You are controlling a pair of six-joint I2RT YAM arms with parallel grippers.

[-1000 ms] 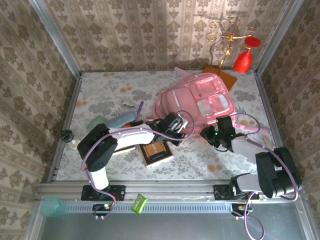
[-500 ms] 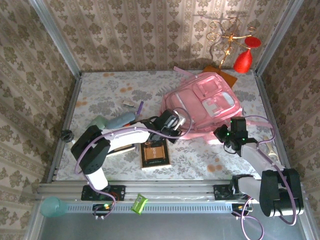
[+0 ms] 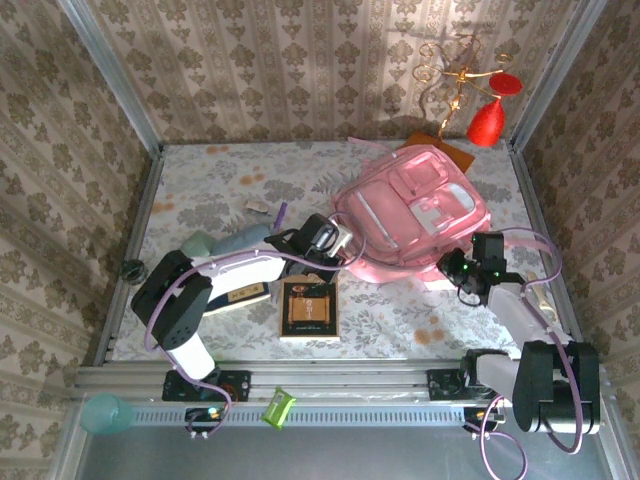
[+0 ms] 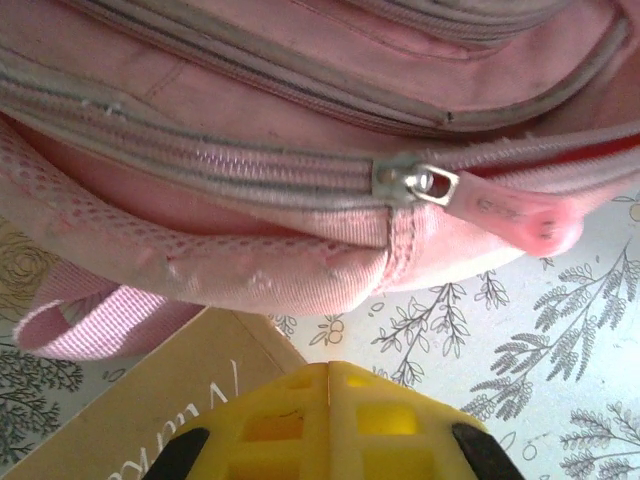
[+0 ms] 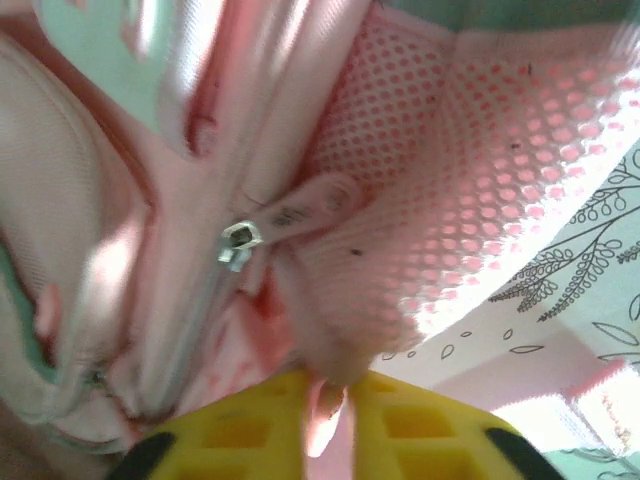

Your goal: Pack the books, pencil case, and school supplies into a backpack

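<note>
While the backpack (image 3: pixel 415 200) lies flat on the far right part of the table (image 3: pixel 200 190), front side up, both arms are in at its near edge. It's big, soft and pink, the largest thing here, with several zip pockets stacked across its face and a pale panel on the front one.

Now the left gripper (image 3: pixel 325 240) sits at the bag's near left corner. From the left wrist camera, its yellow fingers (image 4: pixel 280 420) are pressed tight together with nothing between them, closed and empty, just short of the bag. Above them runs a grey zip with a metal slider (image 4: pixel 405 185) and a pink pull tab (image 4: pixel 510 215) pointing right. A pink webbing loop (image 4: pixel 90 325) hangs off the left side.

Over to the right gripper (image 3: pixel 462 268), at the near right corner. In the right wrist view a fold of pink fabric is pinched between its yellow fingers (image 5: pixel 420 425), so it's clamped on the backpack, beside a mesh side pocket (image 5: pixel 480 170) and another zip pull (image 5: pixel 300 205).

The brown book (image 3: pixel 308 308) lies on the table just in front of the bag, by the left wrist. The navy book (image 3: pixel 243 294) is partly hidden beneath the left arm. The purple pen (image 3: pixel 280 213) lies further left, apart from the bag.
</note>
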